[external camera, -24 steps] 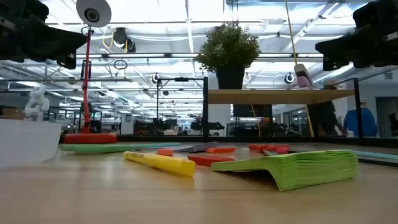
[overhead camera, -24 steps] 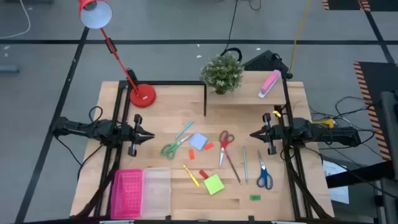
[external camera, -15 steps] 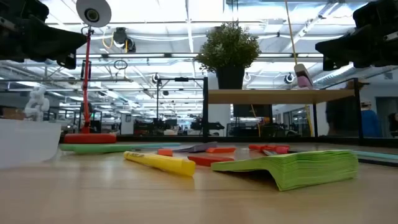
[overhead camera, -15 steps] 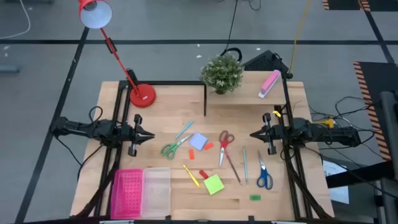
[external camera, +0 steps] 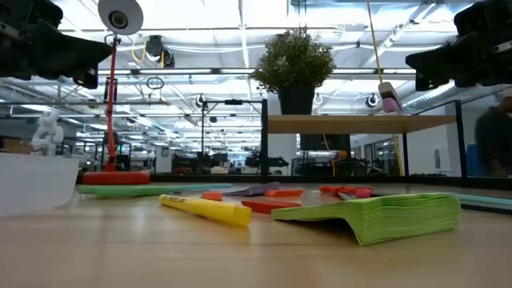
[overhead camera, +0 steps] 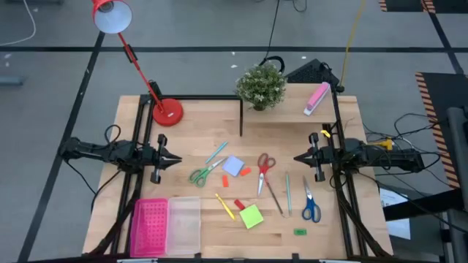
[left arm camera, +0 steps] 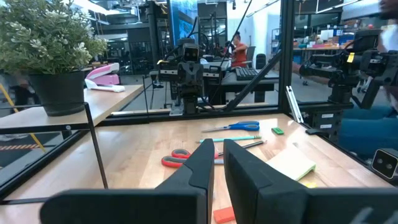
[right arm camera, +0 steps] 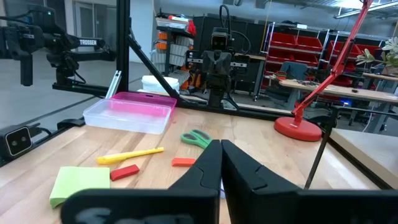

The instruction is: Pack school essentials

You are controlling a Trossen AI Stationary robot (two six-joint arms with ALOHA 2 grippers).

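I read both arms as parked at the table edges, raised off the wood. Left gripper [overhead camera: 178, 158] sits at the left side, fingers pressed almost together, holding nothing. Right gripper [overhead camera: 296, 158] sits at the right side, fingers likewise nearly closed and empty.

Most stationery lies on the table [overhead camera: 197, 139] between the two grippers, none between either pair of fingers. Green scissors [overhead camera: 201, 173] lie nearest the left gripper, with the pale-blue note pad [overhead camera: 232, 166] just beside them. Red scissors [overhead camera: 264, 169] lie mid-table. Blue scissors [overhead camera: 310, 206] lie below the right gripper. Green note pad [overhead camera: 251, 216] and yellow marker [overhead camera: 224, 206] lie toward the front edge, apart from both.
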